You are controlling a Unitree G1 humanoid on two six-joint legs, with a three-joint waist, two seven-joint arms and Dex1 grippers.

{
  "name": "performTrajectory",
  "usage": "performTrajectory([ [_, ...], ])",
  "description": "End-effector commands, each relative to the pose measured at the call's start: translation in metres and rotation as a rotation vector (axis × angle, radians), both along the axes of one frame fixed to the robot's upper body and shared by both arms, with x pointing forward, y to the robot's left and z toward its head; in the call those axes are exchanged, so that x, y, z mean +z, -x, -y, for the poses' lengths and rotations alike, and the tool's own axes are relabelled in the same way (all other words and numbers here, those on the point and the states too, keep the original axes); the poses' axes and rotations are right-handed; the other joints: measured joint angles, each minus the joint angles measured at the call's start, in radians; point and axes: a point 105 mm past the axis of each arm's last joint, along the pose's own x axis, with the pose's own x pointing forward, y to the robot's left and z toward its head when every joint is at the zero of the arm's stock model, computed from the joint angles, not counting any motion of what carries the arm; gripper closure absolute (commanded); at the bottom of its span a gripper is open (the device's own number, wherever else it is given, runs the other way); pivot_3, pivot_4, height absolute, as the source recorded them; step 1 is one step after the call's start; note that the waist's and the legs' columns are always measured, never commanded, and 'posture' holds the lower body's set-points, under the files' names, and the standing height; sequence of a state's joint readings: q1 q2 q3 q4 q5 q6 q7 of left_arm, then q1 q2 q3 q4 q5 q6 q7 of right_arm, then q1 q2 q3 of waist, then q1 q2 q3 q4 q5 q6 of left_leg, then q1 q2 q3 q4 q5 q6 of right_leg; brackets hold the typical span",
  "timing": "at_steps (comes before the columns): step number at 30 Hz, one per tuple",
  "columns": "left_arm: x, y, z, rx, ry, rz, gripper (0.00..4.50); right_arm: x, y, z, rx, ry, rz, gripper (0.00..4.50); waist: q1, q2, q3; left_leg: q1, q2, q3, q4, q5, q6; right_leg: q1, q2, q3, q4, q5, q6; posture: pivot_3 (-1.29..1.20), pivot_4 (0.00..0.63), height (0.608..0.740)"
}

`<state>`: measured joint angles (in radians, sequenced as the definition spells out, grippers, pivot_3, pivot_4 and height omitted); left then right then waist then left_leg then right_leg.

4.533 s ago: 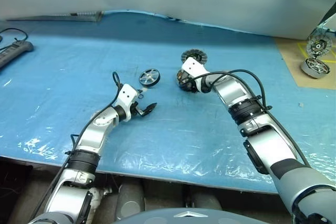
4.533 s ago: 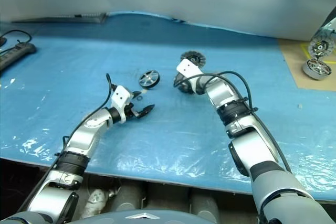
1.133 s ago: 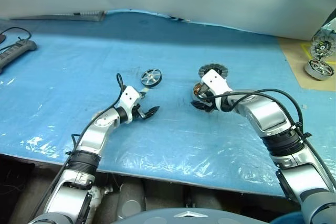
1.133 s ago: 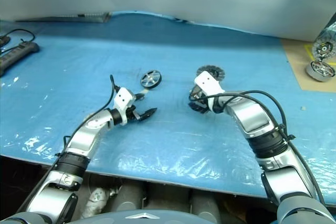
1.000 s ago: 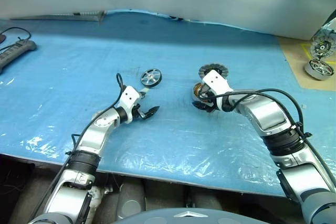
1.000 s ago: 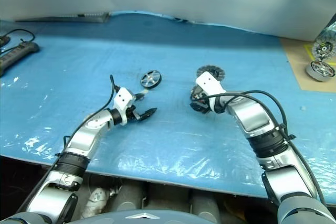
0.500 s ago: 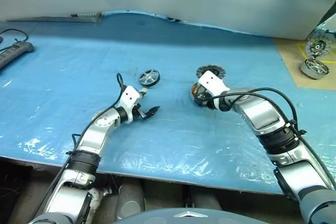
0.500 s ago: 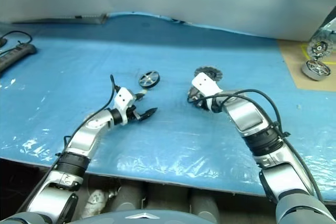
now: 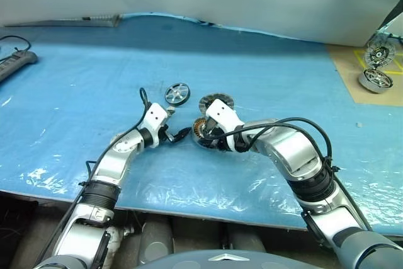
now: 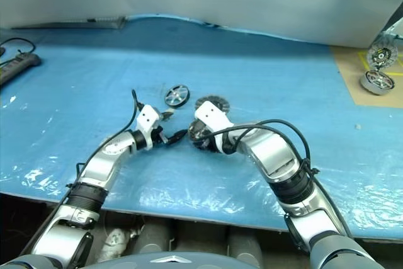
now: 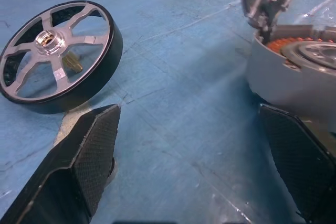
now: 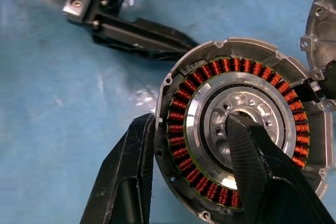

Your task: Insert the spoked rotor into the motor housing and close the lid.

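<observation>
The desk (image 9: pixel 75 67), covered with a blue plastic sheet, carries all three parts close together near its middle.

The motor housing (image 12: pixel 241 129), the thickest part, sits on the sheet with its open side up, and the ring of copper windings is visible inside. The right claw (image 12: pixel 191 177) is holding it by the wall: one finger stands outside the rim, the other reaches down into the central silver hub, so the windings and the wall are between the two fingers. In the head views this claw (image 9: pixel 211 135) points downward and toward the left arm, and the housing (image 9: pixel 203 131) is directly under it.

The lid (image 9: pixel 216 102) stands open, joined to the housing's rim, just behind the right claw, on the far side from the robot, and its finned face is turned up. It is partly hidden by the white wrist block.

The spoked rotor (image 11: pixel 58 56) is the smallest part. It lies beyond the left claw (image 11: pixel 189 145), a little past one of its fingertips (image 11: pixel 100 129), and it is not touching them. It seems slightly tilted, with its silver spokes and hub facing up.

The left claw stands wide and holds nothing. Its other finger is just beside the grey wall of the housing (image 11: pixel 294 72), so the two claws are near to each other.
</observation>
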<state>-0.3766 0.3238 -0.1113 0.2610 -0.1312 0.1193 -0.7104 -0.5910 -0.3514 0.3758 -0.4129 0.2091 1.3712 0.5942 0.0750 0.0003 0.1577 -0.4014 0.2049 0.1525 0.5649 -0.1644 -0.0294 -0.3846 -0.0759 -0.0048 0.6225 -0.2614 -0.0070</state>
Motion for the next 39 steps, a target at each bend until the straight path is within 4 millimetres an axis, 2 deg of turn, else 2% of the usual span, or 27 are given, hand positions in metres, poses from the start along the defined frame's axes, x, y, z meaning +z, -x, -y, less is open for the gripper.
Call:
performTrajectory([
  [1,0.01,-0.001,-0.001,-0.001,-0.001,0.046,0.0,0.007,0.008,-0.005,0.017,-0.046,-0.027,2.78,0.001,0.0,0.0,0.0,0.0,0.0,0.0,0.0,0.0,0.0,0.0,0.0,0.0,0.0,0.0,0.0,0.15,0.74],
  [7,0.01,-0.001,-0.001,0.0,-0.002,0.046,0.0,0.004,-0.003,0.0,-0.034,-0.011,0.037,2.78,0.005,0.0,0.0,0.0,0.0,0.0,-0.001,0.0,0.0,-0.001,0.0,0.0,0.0,0.0,0.0,0.0,0.15,0.74],
  [16,0.011,-0.002,-0.001,0.004,0.0,0.048,0.0,0.002,-0.007,-0.001,-0.039,0.005,0.069,2.78,0.005,0.0,0.0,-0.001,-0.001,-0.001,0.0,0.0,0.0,-0.001,0.0,0.0,0.0,0.0,0.0,0.0,0.15,0.74],
  [20,0.011,-0.003,-0.003,0.008,0.0,0.049,0.0,0.016,-0.007,-0.003,-0.032,-0.056,0.052,1.5,0.005,0.0,0.0,-0.001,-0.001,-0.001,0.0,0.0,0.0,-0.001,0.0,0.0,0.0,0.0,0.0,0.0,0.15,0.74],
  [32,0.011,-0.003,-0.007,0.012,-0.002,0.05,0.0,0.046,0.006,0.006,-0.014,-0.132,0.011,1.5,0.019,0.0,0.0,-0.002,-0.001,-0.001,0.0,0.0,0.0,-0.001,0.0,0.0,0.0,0.0,0.0,0.0,0.15,0.74],
  [36,0.015,-0.002,-0.012,0.015,0.009,0.069,0.0,0.055,0.014,0.024,0.013,-0.239,0.022,1.5,0.027,0.0,0.0,-0.002,-0.001,-0.001,0.0,0.0,0.0,-0.001,0.0,0.0,0.0,0.0,0.0,0.0,0.15,0.74],
  [39,0.019,0.0,-0.016,0.024,0.029,0.095,0.0,0.054,0.019,0.041,0.036,-0.295,0.113,1.5,0.033,0.0,0.0,-0.002,0.0,0.0,-0.001,0.0,0.0,-0.001,-0.001,-0.001,-0.002,0.0,0.001,0.0,0.15,0.74],
])
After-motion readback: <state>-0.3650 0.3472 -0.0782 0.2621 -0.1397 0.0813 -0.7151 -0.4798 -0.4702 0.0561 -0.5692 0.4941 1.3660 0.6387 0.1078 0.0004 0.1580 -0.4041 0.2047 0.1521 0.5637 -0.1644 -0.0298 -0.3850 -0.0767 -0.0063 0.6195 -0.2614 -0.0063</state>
